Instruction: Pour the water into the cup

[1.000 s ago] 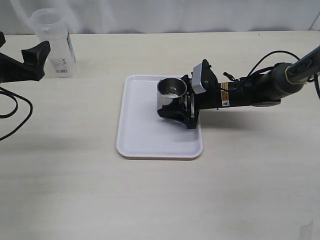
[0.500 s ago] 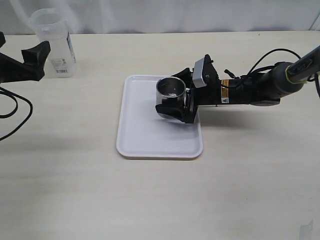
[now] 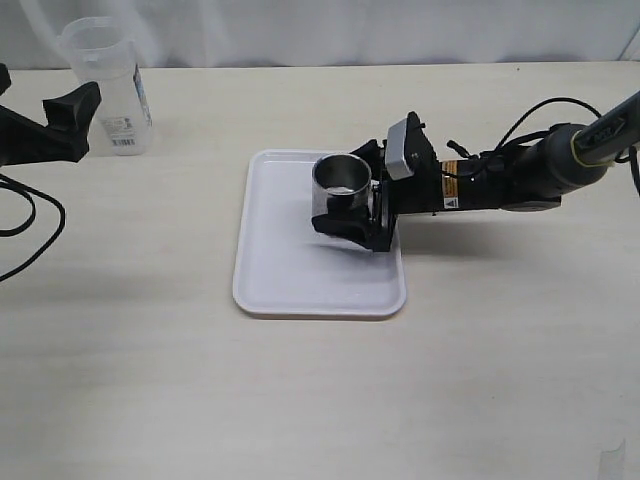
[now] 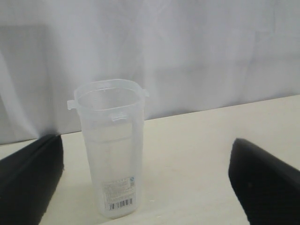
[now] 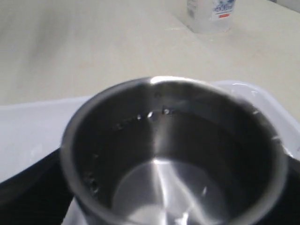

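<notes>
A short stainless-steel cup (image 3: 342,180) stands upright on a white tray (image 3: 290,285) in the middle of a pale wooden bench (image 3: 320,400), toward the tray's far right corner. The right arm lies low across the bench from the right, and its black claw (image 3: 346,192) reaches in over the tray's edge with one finger on either side of the cup. From where I stand the fingers are hard against or just off the steel wall, and I cannot tell whether they grip it or have let go. Seen from the wrist, the cup's mouth fills the view, a few droplets cling to its inner wall, and what looks like a shallow film of water (image 5: 159,192) gleams at the bottom. At the far left corner of the bench a taller translucent plastic container (image 3: 105,85) with a printed label stands upright and well apart from the tray. The left claw (image 4: 145,180) hangs just short of it with its fingers spread wide and holding nothing. A white curtain (image 4: 197,47) closes off the back.
</notes>
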`<action>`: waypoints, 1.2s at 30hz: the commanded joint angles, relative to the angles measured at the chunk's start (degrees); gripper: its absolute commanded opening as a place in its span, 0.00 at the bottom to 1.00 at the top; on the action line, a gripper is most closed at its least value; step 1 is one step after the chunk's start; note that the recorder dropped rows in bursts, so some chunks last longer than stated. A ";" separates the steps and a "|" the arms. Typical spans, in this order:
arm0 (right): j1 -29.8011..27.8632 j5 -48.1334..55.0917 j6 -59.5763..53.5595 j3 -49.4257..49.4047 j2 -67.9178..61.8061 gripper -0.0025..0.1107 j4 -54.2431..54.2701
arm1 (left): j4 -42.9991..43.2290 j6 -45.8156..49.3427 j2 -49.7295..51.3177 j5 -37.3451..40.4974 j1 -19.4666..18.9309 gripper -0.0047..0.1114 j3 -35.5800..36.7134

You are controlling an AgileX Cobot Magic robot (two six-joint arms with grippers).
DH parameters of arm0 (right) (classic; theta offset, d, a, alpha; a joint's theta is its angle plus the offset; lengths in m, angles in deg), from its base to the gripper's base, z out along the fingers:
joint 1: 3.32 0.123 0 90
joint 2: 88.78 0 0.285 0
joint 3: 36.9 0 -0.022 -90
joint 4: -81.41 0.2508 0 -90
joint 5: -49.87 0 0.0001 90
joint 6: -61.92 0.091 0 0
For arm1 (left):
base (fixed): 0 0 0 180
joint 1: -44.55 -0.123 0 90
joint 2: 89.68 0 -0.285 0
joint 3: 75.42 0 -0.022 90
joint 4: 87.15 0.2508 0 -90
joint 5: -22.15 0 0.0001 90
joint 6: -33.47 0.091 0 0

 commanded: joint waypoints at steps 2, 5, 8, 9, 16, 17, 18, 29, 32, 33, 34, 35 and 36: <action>-0.12 1.79 -1.46 0.01 0.64 0.91 0.67 | -0.69 -0.56 -0.31 -0.59 -0.23 0.81 0.18; -0.12 3.15 2.80 0.01 1.14 0.99 3.43 | -0.69 -0.56 -0.31 -0.59 -0.23 0.81 0.18; -0.12 2.73 2.93 0.01 2.36 0.99 1.61 | -0.69 -0.56 -0.31 -0.59 -0.23 0.81 0.18; -0.12 2.64 3.18 0.01 2.88 0.99 1.32 | -0.69 -0.56 -0.31 -0.59 -0.23 0.81 0.18; -0.12 2.51 6.82 0.01 5.75 0.99 -0.66 | -0.69 -0.34 -0.31 -0.57 -0.23 0.81 0.18; -0.12 2.34 7.47 0.01 6.07 0.99 -0.90 | -0.69 -0.34 -0.31 -0.57 -0.23 0.81 0.18; -0.12 2.19 8.12 0.01 6.60 0.99 -0.99 | -0.69 -0.34 -0.31 -0.57 -0.23 0.81 0.18; -0.12 6.56 29.20 0.01 22.06 0.99 -4.05 | -0.69 -0.13 -2.32 0.90 -0.23 0.81 0.18; -0.12 7.05 36.30 0.01 26.68 0.99 -7.61 | -0.69 -0.13 -5.23 4.32 -0.23 0.81 0.18; -0.12 7.15 39.10 0.01 27.92 0.99 -8.76 | -0.69 -0.13 -6.49 5.77 -0.23 0.81 0.18; -0.12 7.28 41.40 0.01 29.71 0.98 -10.16 | -0.69 -0.13 -7.79 7.46 -0.23 0.81 0.18; -0.12 7.28 43.20 0.01 30.84 0.96 -11.54 | -0.69 -0.24 -8.92 9.51 -0.23 0.81 0.18; -0.12 7.28 44.44 -0.09 32.18 0.94 -12.46 | -0.69 -1.10 -10.43 11.47 -0.23 0.81 0.18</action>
